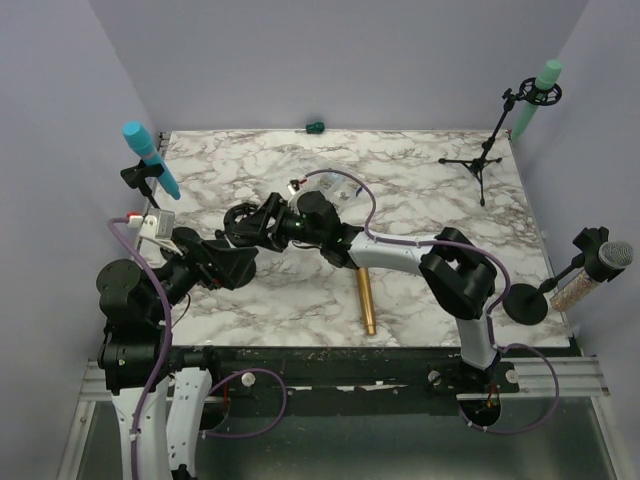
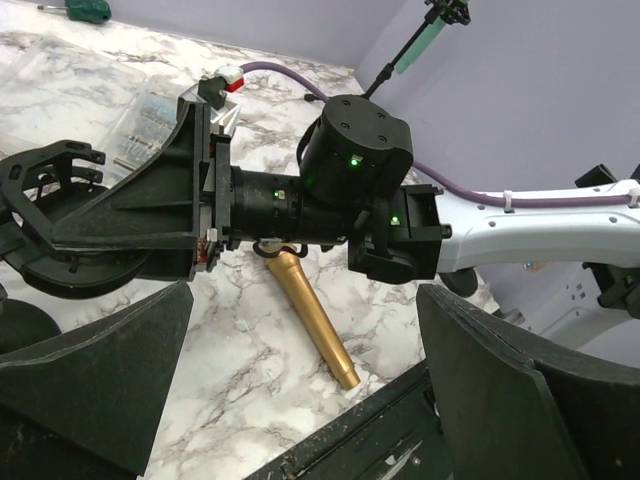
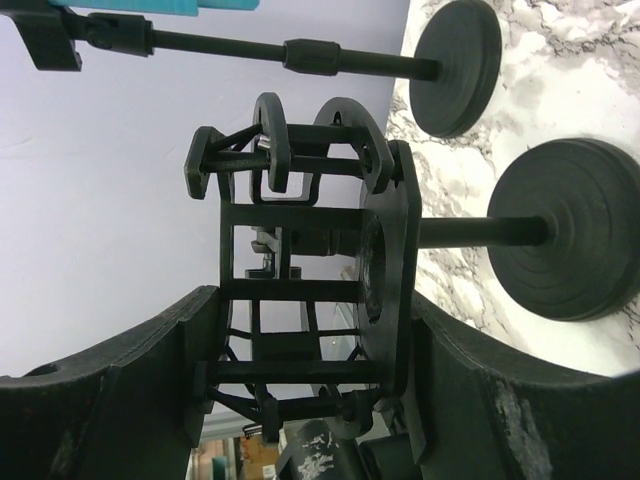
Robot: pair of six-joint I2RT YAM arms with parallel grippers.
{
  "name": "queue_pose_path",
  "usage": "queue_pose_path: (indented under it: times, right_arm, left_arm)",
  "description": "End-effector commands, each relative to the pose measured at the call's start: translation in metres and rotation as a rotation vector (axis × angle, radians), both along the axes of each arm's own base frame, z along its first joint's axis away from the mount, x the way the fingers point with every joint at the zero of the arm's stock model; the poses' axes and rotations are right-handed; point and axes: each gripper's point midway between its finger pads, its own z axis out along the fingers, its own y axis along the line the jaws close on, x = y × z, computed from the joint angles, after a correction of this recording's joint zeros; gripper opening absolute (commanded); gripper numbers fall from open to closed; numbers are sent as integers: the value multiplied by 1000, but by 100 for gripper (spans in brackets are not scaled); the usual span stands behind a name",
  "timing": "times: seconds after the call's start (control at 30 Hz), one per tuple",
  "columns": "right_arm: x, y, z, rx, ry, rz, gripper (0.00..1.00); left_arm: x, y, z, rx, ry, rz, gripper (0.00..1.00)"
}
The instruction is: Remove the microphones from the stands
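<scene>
Right gripper: the right gripper reaches across to the left side of the white-and-grey marble table, one finger on either side of a black open-frame shock-mount cage; both fingers sit very close to the frame, but whether they already press on it cannot be told
Cage: it tops a black rod that rises from a round black base; no microphone shows inside it, though the interior is cluttered and partly hidden
Microphone: a gold tapered metal microphone lies flat on the marble near the front edge, beneath the right forearm and well apart from the cage, its head end hidden under the arm; it looks to be out of any holder
Left gripper: the left gripper hovers near the right wrist with its fingers spread wide and nothing between them, probably kept clear so the right arm has room to work
Other holders: a cyan microphone is clipped in a stand at the left edge, a teal microphone sits on a tripod at the far right corner, and a silver-grilled microphone hangs off the right edge, each in its own mount
Judgement: with the gold one already down, the fingers round the cage seem meant to steady or reposition the stand
</scene>
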Motion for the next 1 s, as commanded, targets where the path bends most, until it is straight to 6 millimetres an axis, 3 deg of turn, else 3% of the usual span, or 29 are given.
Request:
queue_pose_path:
  times: [0.0, 0.13, 0.33, 0.5, 0.8, 0.97]
  right_arm:
    - [-1, 13, 5, 33, -1, 43, 65]
    - [-11, 23, 9, 51, 3, 68, 61]
    - [-42, 45, 23, 100, -1, 125, 60]
    - [-57, 59, 27, 138, -2, 147, 59]
    - [-91, 110, 23, 168, -24, 263, 58]
    - [-101, 136, 21, 163, -45, 289, 58]
  left_arm:
    - [-5, -4, 8, 15, -14, -36, 99]
    - [-6, -6, 18, 17, -28, -45, 98]
    - [-6, -5, 35, 25, -54, -42, 99]
    - [-10, 7, 49, 83, -78, 42, 98]
    - [-43, 31, 102, 144, -179, 203, 98]
    - [-58, 47, 121, 173, -235, 302, 98]
